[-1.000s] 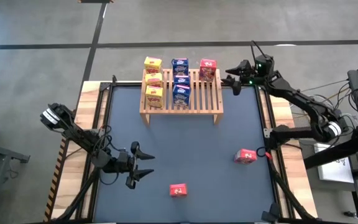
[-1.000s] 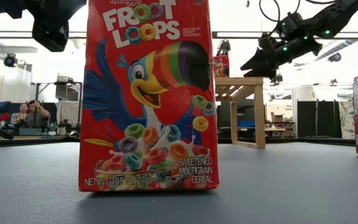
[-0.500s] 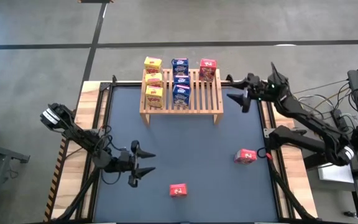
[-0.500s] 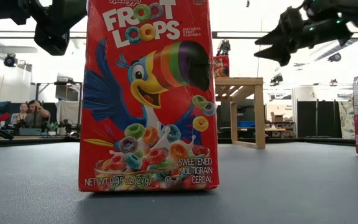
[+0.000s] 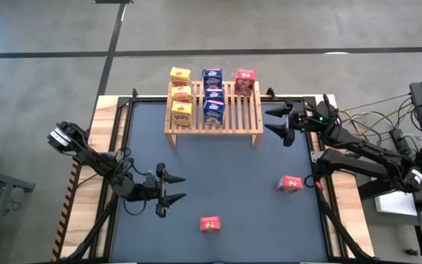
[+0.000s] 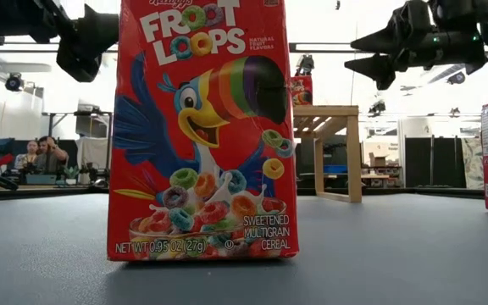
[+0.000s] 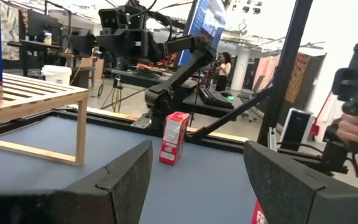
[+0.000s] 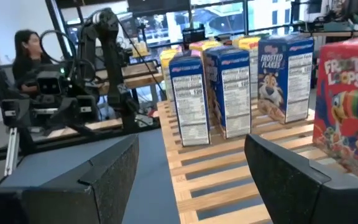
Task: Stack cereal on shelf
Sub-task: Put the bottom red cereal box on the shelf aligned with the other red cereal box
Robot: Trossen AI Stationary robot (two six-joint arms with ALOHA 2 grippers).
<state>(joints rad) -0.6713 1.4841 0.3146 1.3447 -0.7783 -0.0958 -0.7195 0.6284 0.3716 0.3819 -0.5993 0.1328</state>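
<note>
shelf (image 5: 213,117) status: seven cereal boxes stand on the slats, three yellow (image 5: 181,94), three blue (image 5: 212,96), one red (image 5: 245,81) at the far end. two red boxes remain on the surface, one near the front edge (image 5: 209,224) and one toward the right side (image 5: 289,184). your right claw (image 5: 280,125) hovers just off the shelf's right end, fingers spread wide, holding nothing. your left claw (image 5: 168,194) hovers well above the surface, also wide and empty, near the front red box. step in hand looks like the fetch for the red column. next move calls for you to drop a claw over one loose red box, close on its narrow sides, then set it in front of the shelved red one.
</note>
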